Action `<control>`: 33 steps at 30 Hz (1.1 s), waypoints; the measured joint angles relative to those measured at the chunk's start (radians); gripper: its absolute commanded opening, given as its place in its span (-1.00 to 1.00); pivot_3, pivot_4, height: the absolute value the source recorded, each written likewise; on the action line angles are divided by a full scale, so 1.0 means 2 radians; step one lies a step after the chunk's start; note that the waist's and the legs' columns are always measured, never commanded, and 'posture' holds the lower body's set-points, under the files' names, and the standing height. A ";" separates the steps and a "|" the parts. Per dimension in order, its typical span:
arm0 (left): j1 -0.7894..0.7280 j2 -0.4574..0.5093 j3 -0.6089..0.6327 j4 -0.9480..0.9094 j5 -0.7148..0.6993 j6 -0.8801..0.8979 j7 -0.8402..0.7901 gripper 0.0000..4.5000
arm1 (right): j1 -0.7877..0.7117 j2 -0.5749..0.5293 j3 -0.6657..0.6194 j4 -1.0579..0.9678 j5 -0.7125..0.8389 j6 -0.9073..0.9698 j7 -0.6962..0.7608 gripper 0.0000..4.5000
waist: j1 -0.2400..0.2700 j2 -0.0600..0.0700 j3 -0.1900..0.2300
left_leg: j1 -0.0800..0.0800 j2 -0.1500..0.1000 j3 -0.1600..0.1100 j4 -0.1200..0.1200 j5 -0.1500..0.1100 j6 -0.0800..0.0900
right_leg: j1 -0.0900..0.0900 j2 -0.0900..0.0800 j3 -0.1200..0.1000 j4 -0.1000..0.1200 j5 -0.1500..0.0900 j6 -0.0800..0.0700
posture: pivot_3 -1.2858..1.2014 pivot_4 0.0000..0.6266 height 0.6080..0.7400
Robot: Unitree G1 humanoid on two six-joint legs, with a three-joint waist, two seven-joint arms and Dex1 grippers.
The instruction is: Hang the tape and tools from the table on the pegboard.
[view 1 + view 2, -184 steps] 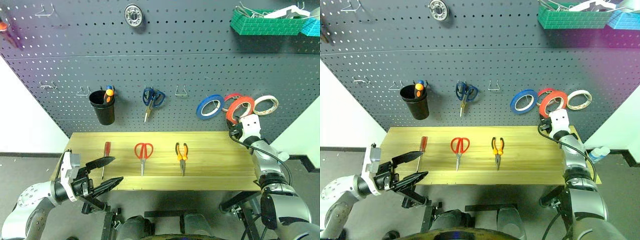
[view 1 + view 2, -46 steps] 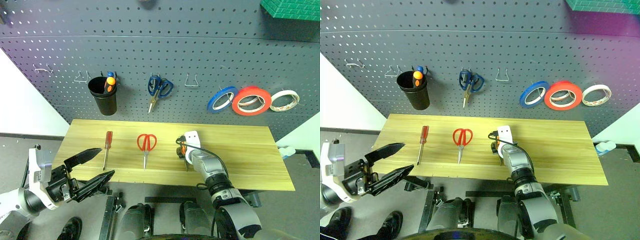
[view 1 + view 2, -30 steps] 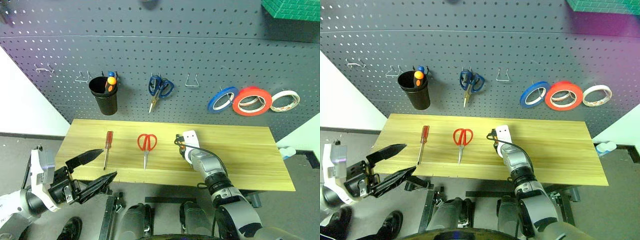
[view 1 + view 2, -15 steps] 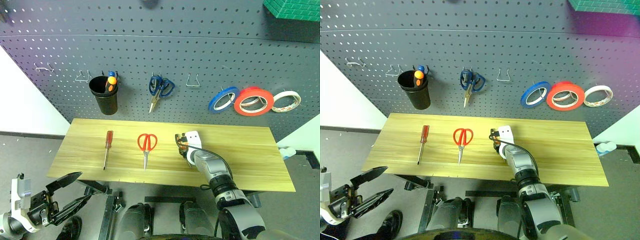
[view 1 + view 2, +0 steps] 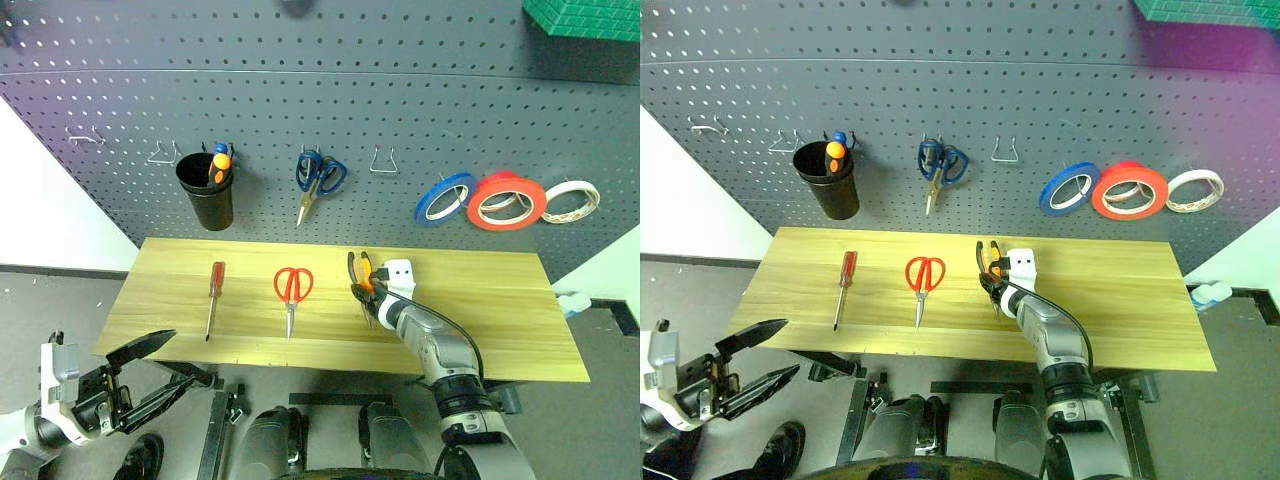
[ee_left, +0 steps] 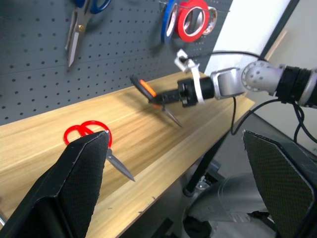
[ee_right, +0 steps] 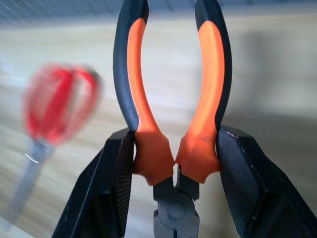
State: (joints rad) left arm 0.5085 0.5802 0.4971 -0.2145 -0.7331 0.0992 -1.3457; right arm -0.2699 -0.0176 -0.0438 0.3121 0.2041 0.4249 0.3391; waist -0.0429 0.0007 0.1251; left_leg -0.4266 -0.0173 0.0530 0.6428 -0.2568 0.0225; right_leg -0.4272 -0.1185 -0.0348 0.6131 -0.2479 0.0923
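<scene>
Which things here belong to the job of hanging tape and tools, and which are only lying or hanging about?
Belong to the job:
- pliers, in the right gripper
- screwdriver on the table
- red scissors
- red-orange tape, on the pegboard

Just about:
- blue scissors
- blue tape
- white tape
- black cup

Both head views look down from above the near edge of the table (image 5: 500, 330), facing the pegboard (image 5: 300, 110); they share the whole tabletop and wall. The left wrist view sits low off the table's near left corner, looking across it. The right wrist view hangs very close over the pliers (image 7: 173, 129).
</scene>
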 measured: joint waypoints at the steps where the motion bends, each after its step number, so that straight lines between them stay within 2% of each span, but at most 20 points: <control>1: -0.002 0.000 -0.003 0.000 0.002 0.000 0.000 1.00 | 0.007 0.001 0.001 -0.005 0.005 -0.008 0.008 -0.05 | 0.000 0.000 0.000 | 0.000 0.000 0.000 0.000 0.000 0.000 | 0.000 0.000 0.000 0.000 0.000 0.000 | 0.04 -0.78 1.00; 8: -0.023 -0.001 -0.012 0.014 0.011 -0.005 0.000 1.00 | 0.043 0.005 0.005 -0.062 0.043 -0.062 0.073 -0.05 | -0.001 -0.001 -0.001 | 0.000 0.000 0.000 0.000 0.000 0.000 | 0.000 0.000 0.000 0.001 0.000 0.000 | 0.02 -0.83 1.00; 17: -0.045 -0.004 -0.027 0.031 0.019 -0.020 0.003 1.00 | 0.068 -0.001 0.002 -0.087 0.088 -0.141 0.156 -0.05 | 0.000 -0.003 -0.005 | 0.000 0.000 0.001 0.002 0.000 0.000 | 0.001 0.000 0.000 0.002 0.000 0.000 | 0.02 -0.93 1.00; 27: -0.134 -0.008 -0.046 0.089 0.023 -0.021 0.015 1.00 | 0.035 -0.008 -0.013 -0.103 0.124 -0.170 0.182 -0.05 | -0.001 -0.004 -0.021 | 0.004 0.000 0.001 0.003 0.001 -0.001 | 0.003 0.002 -0.001 0.004 0.002 0.001 | 0.01 -1.00 1.00; 33: -0.116 -0.028 -0.046 0.126 0.027 -0.056 -0.009 1.00 | 0.025 -0.012 -0.015 -0.104 0.132 -0.173 0.188 -0.05 | -0.001 -0.004 -0.024 | 0.005 0.001 0.001 0.003 0.001 -0.001 | 0.004 0.002 0.000 0.004 0.002 0.001 | 0.01 -1.00 1.00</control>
State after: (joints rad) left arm 0.2762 0.5234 0.4058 0.0383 -0.6790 -0.0124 -1.3641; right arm -0.2198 -0.0414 -0.0731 0.1050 0.4676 0.0789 0.7157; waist -0.0452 -0.0066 0.0770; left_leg -0.4172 -0.0148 0.0559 0.6484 -0.2548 0.0195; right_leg -0.4198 -0.1138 -0.0354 0.6212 -0.2435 0.0944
